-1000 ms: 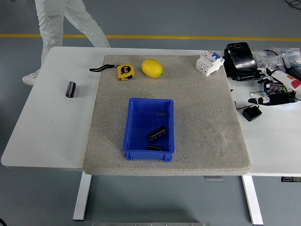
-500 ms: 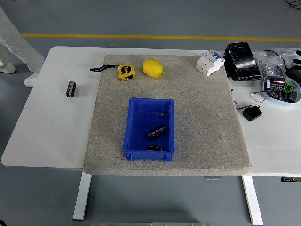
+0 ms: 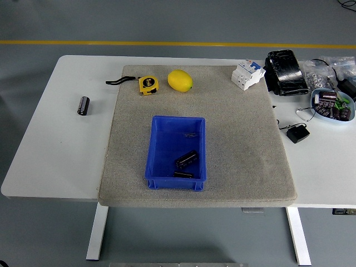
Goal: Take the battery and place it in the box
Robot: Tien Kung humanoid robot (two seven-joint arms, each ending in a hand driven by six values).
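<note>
A blue box point(image 3: 157, 146) sits on the grey mat point(image 3: 233, 139) near the table's front. A black battery point(image 3: 186, 159) lies inside the box toward its near right, with another dark piece point(image 3: 183, 174) against the near wall. A second black battery point(image 3: 83, 105) lies on the bare white table point(image 3: 50, 144) left of the mat. Neither of my hands shows in the head view.
A yellow tape measure point(image 3: 147, 84) and a lemon point(image 3: 180, 80) lie at the mat's far edge. A white breaker point(image 3: 247, 74), a black wrapped block point(image 3: 285, 72), a dish of batteries point(image 3: 332, 105) and a small black adapter point(image 3: 298, 134) are at the right.
The person walking behind the table's far left has left the view. The hand that was over the dish at the right edge one second ago is gone. Objects on the table have not moved.
</note>
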